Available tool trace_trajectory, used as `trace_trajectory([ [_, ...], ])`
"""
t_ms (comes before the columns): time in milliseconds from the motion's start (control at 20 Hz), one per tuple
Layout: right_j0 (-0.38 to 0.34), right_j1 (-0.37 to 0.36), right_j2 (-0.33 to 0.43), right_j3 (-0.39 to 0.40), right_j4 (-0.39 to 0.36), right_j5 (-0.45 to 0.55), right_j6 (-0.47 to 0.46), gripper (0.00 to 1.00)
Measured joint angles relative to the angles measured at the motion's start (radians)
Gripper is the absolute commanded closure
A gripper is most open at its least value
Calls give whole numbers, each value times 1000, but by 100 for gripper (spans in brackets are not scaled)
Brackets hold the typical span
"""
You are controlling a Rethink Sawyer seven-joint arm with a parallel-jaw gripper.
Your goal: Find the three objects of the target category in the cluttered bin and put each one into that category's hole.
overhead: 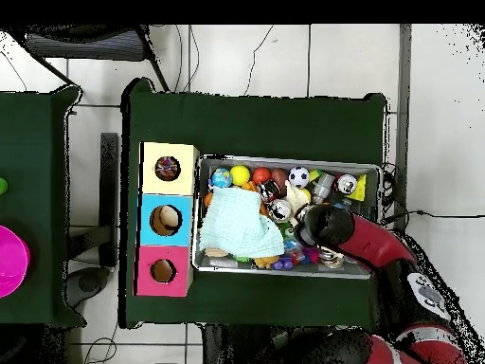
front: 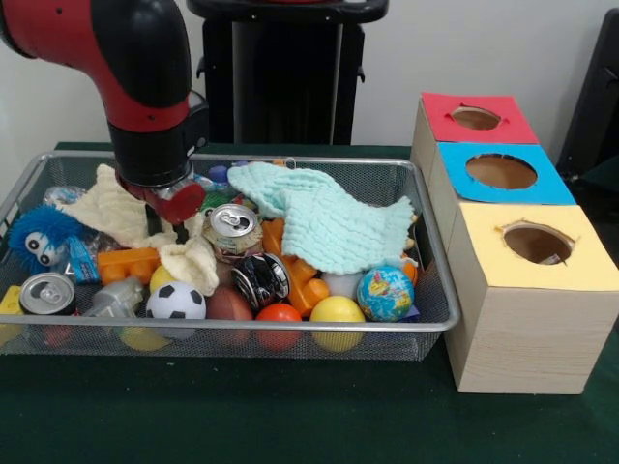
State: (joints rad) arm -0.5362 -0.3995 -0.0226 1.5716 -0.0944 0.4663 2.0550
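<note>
The wire mesh bin (front: 242, 328) is full of clutter and also shows in the overhead view (overhead: 284, 159). My gripper (front: 172, 201) reaches down into its back left part, over the cream waffle cloth (front: 111, 215). In the overhead view the gripper (overhead: 307, 230) is right of the mint waffle cloth (overhead: 232, 223). Its tips are hidden by the arm and the clutter. No dotted cloth shows plainly in the bin. The yellow-topped hole (front: 537, 242) is in the nearest box. In the overhead view this hole (overhead: 168, 169) has something pale with coloured specks inside it.
The mint cloth (front: 324, 220) lies over orange blocks. Drink cans (front: 233, 230), a soccer ball (front: 175, 302), a globe ball (front: 385, 293), a yellow ball (front: 337, 317) and a blue fuzzy toy (front: 41, 238) fill the bin. Blue-topped (front: 500, 172) and red-topped (front: 476, 118) holes are behind the yellow one.
</note>
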Motion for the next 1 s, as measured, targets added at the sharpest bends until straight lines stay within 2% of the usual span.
trace_trajectory([
  [350, 21, 5, -18, -12, 0, 0, 0, 0],
  [400, 29, 5, -26, -13, 0, 0, 0, 100],
  [850, 50, -41, -47, 3, -2, 0, 0, 100],
  [1000, 52, -106, -48, 31, -3, 4, 0, 100],
])
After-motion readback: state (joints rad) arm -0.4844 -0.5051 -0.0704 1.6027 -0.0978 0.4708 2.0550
